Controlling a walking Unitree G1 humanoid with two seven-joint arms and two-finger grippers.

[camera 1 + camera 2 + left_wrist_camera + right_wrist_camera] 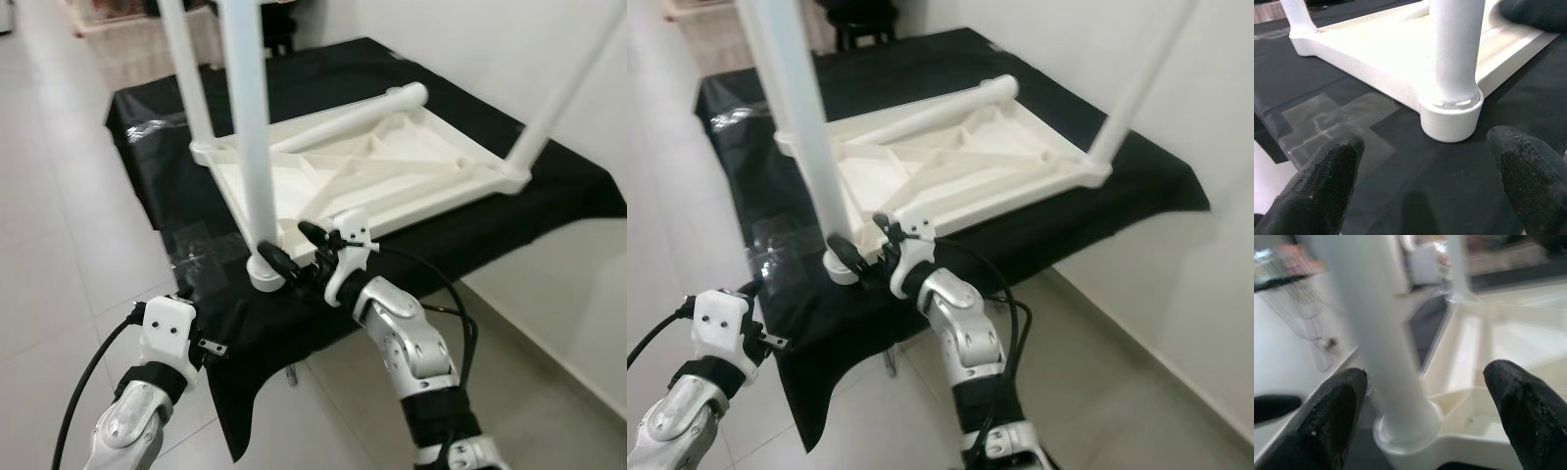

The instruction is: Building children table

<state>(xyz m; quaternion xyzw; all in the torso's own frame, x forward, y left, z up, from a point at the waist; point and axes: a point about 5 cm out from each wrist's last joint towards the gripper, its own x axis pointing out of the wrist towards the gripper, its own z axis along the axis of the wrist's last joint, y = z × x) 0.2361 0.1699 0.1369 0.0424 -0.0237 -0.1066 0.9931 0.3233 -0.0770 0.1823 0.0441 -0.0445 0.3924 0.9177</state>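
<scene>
Table [549,186], draped in black cloth: I am looking down at it from its near corner; it is carrying the whole assembly.

Children's table top [392,171], white plastic, ribbed underside up: it is lying flat on the cloth, one corner pointing at me.

Standing legs: three are rising out of the corner sockets. The near leg [250,127] is standing almost upright in the nearest socket [265,272]; its long axis is running straight up out of frame.

Loose leg [343,116]: lying on its side along the far edge of the top, not yet seated, and I judge it is waiting for the fourth corner.

Right tool [299,250]: I am holding it at the foot of the near leg, just beside the socket, fingers spread wide. In the right wrist view the leg is standing between the two pads [1334,413], which are gripping nothing.

Left tool [1425,181]: lower and nearer me, facing the same socket across the cloth, fingers [1327,176] wide apart and empty.

Key relation: the near leg is lying directly ahead of the right tool, the closer of the two; closing on the vertical shaft is looking like the next move.
</scene>
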